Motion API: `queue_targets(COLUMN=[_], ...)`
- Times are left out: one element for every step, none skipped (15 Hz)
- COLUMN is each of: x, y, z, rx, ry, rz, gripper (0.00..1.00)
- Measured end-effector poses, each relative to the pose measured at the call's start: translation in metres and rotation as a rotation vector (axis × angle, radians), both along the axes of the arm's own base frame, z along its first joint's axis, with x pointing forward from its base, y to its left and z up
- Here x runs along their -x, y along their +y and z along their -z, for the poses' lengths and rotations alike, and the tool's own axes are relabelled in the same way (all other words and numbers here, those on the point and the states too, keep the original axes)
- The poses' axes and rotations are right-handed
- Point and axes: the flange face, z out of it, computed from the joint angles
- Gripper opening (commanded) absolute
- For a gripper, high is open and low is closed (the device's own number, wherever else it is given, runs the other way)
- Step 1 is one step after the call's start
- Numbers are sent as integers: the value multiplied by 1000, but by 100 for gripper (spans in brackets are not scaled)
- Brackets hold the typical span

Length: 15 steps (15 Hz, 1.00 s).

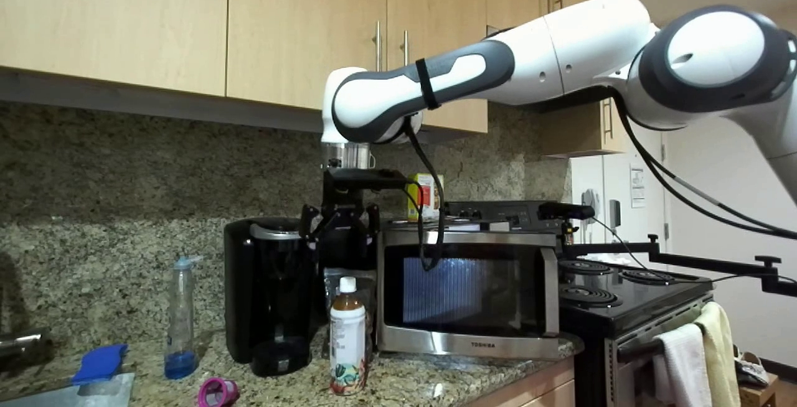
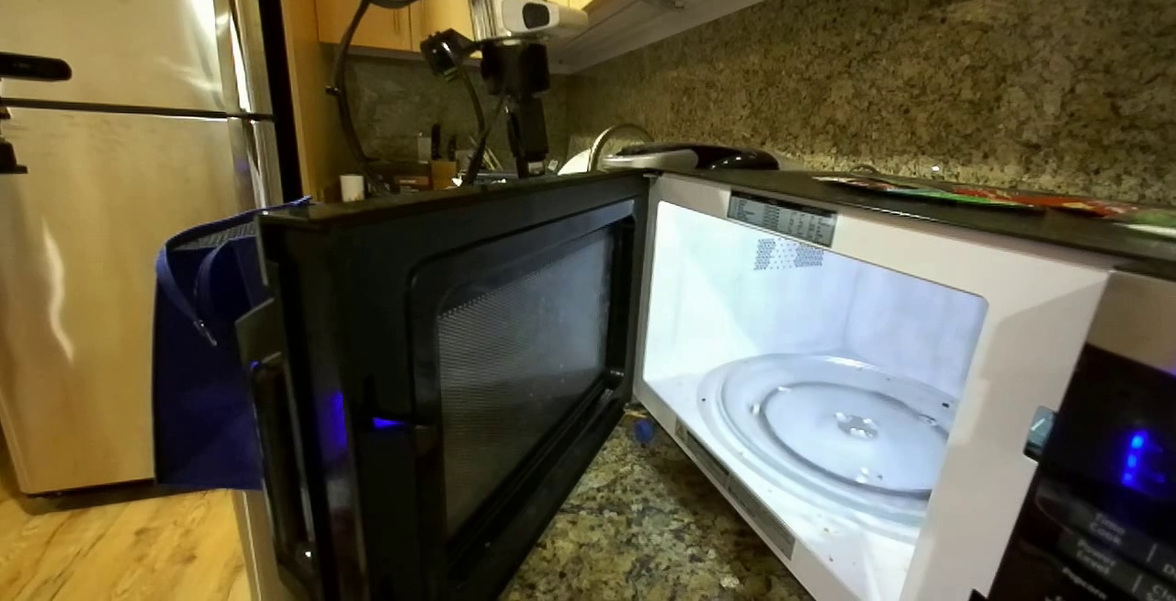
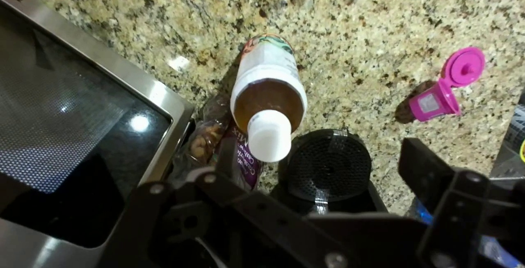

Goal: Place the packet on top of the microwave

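in the wrist view the gripper (image 3: 320, 151) is spread wide, and the packet (image 3: 249, 167) sits below it, off toward the finger on the microwave (image 3: 78, 137) side and partly hidden by that finger, just beside the bottle (image 3: 268, 96), between the microwave and the coffee maker (image 3: 328, 169).

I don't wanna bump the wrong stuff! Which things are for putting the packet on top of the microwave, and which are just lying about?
For the job:
microwave, its top the goal
packet, beside it
gripper, open

Just lying about:
white-capped bottle
black coffee maker
open pink cup
bottle with blue liquid
towels
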Motion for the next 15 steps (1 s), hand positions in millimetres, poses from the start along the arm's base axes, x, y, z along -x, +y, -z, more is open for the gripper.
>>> queue_targets(x=[-1, -1, -2, -3, -3, -3, -4, -5, -6, -9, -11, -13, -14, -16, -17], y=[-2, -3, -5, -7, -9, -11, -13, -14, -15, -15, -15, -16, -17, -19, -22], z=[5, 10, 15, 19, 23, 26, 28, 30, 31, 31, 31, 31, 30, 31, 31], rx=[-2, -2, 0, 2, 4, 4, 1, -3, -6, -18, -37, -57, -75, -91, -100], ry=[18, 34, 49, 62, 72, 81, 87, 90, 88, 76, 64, 56, 53, 51, 50], rz=[6, 10, 13, 17, 22, 26, 28, 20, -4, -42, -81, -116, -146, -169, -182], gripper=[100, 100, 100, 100, 100, 100, 100, 100, 100, 100, 100, 100, 100, 100, 100])
